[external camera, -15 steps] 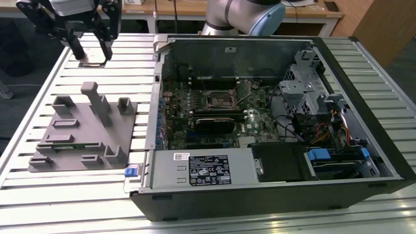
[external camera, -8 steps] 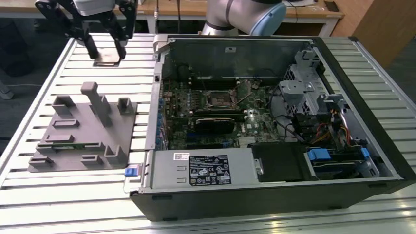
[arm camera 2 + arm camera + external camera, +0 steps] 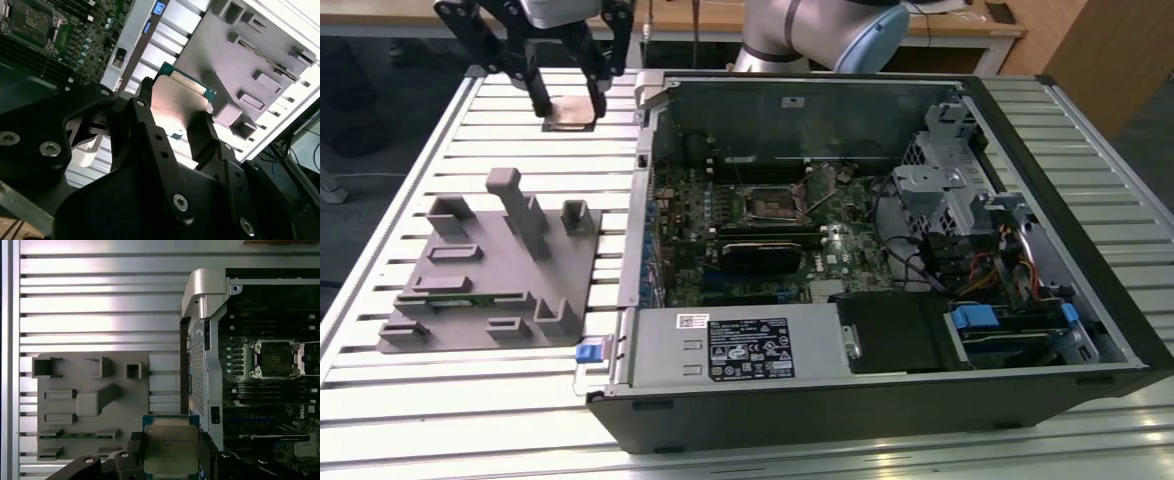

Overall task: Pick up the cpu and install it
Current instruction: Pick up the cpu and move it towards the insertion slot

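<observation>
The gripper point(image 3: 570, 110) is clamping the cpu point(image 3: 570, 116) by 2 opposite edges above the bench point(image 3: 454, 400); the chip is likely handling light, stiff, fragile.

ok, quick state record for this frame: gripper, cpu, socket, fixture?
gripper: shut on the cpu, above the slatted table, outside the case
cpu: between the fingers, metal top facing the first wrist view
socket: inside the case, dark centre, no chip seated
fixture: grey, on the table, at the exterior view's left of the case
</observation>
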